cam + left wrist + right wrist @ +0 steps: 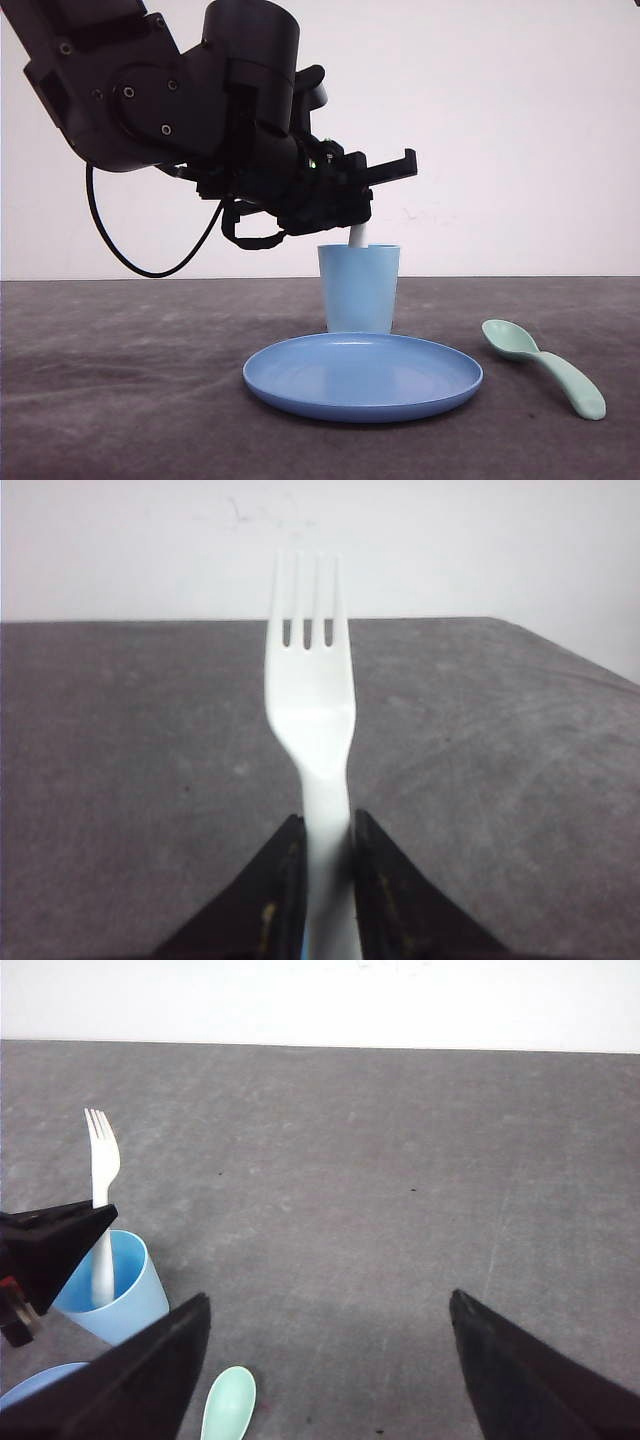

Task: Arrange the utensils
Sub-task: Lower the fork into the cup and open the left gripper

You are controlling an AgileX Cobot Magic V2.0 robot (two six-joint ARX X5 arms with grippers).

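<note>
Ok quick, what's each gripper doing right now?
Left gripper: closed on the small white plastic fork, handle in the light blue cup.
Right gripper: open, holding nothing.

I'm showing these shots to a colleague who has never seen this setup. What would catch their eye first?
Most striking is the left gripper, hanging over the light blue cup with the white fork clamped between its fingers, handle end inside the cup. Next comes the round blue plate, in front of the cup. To the plate's right, the mint-green spoon lies on the grey table, untouched.
</note>
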